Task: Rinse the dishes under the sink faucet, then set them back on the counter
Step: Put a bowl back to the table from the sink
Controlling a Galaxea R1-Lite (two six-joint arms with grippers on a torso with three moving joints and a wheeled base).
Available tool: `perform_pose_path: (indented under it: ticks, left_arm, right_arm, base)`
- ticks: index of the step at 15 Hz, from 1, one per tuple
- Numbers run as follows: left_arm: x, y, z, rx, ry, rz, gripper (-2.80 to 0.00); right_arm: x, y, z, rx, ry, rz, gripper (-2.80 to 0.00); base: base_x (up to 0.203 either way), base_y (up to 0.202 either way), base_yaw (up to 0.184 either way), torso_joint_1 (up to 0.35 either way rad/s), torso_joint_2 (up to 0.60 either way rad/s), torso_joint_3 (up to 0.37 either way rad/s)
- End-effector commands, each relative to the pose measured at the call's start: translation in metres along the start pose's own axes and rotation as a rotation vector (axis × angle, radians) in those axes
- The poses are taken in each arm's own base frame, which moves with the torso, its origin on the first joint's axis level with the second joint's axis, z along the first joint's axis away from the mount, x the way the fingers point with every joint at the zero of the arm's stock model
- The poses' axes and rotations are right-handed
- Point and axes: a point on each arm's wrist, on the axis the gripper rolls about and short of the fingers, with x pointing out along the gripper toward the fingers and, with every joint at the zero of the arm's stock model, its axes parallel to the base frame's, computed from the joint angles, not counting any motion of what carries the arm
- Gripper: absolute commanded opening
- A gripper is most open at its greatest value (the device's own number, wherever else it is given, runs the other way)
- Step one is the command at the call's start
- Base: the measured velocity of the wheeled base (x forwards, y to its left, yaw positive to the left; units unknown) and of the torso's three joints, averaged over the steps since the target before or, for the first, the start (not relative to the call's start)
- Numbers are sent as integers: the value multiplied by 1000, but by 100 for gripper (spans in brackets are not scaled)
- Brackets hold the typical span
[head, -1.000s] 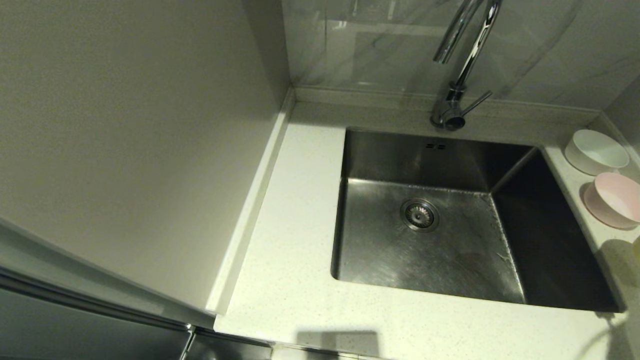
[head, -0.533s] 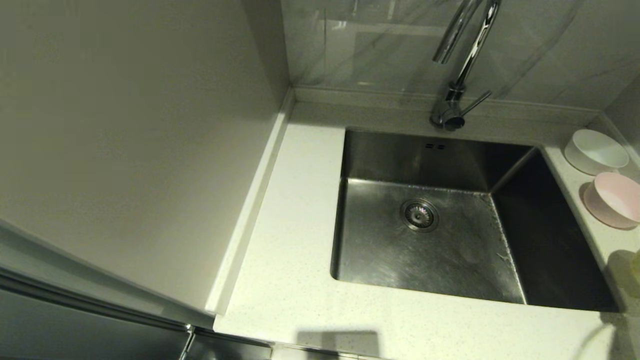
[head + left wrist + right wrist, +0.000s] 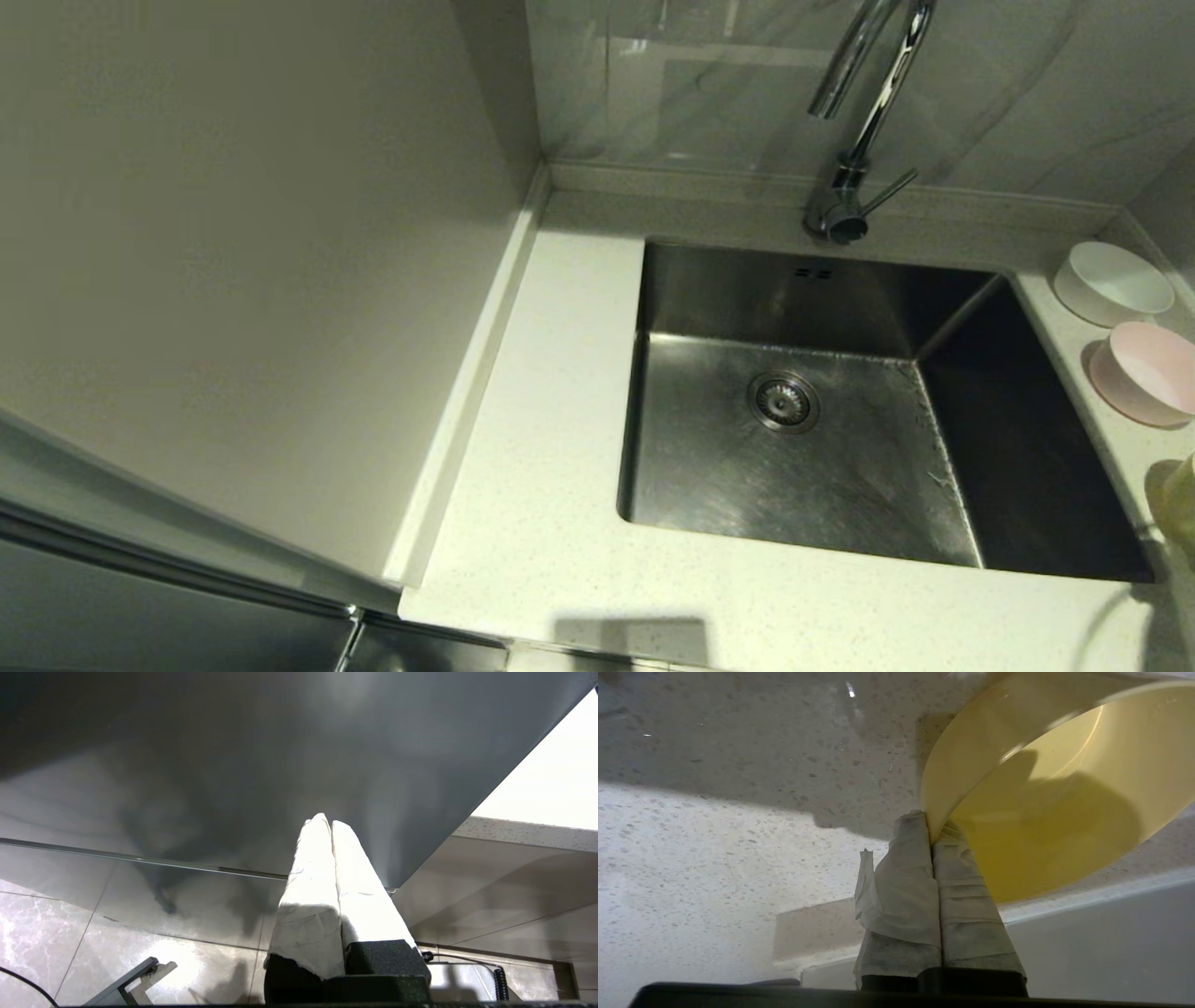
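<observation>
My right gripper [image 3: 930, 828] is shut on the rim of the yellow-green bowl [image 3: 1055, 793], one finger inside and one outside, above the speckled counter [image 3: 691, 835]. In the head view only a sliver of that yellow-green bowl [image 3: 1184, 485] shows at the right edge, and the gripper itself is outside that view. The white bowl [image 3: 1113, 282] and the pale pink bowl [image 3: 1146, 371] stand on the counter [image 3: 541, 448] right of the sink [image 3: 803, 467]. The chrome faucet [image 3: 854, 121] rises behind the sink. My left gripper [image 3: 326, 823] is shut on nothing, parked low beside a grey cabinet.
A tall pale panel [image 3: 233, 261] walls off the counter's left side. Grey marbled tiles [image 3: 709, 84] back the faucet. The round strainer drain [image 3: 782, 401] sits mid-basin. A narrow strip of counter runs along the sink's right side, where the bowls stand.
The yellow-green bowl has edged further into the head view at the right edge. The white and pink bowls have not moved.
</observation>
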Motion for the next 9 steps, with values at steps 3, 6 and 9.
perform_pose_path:
  ticks: [3, 6, 9]
  left_arm:
    - [0, 0, 0, -1, -2, 0, -280]
    - [0, 0, 0, -1, -2, 0, -280]
    - [0, 0, 0, -1, -2, 0, -280]
  right_arm:
    - [5, -2, -2, -6, -6, 15, -280]
    - [0, -11, -3, 39, -1, -19, -280]
    - [3, -16, -5, 56, -1, -21, -280]
  base:
    - [0, 0, 0, 0, 0, 0]
    - [0, 0, 0, 0, 0, 0]
    - [0, 0, 0, 0, 0, 0]
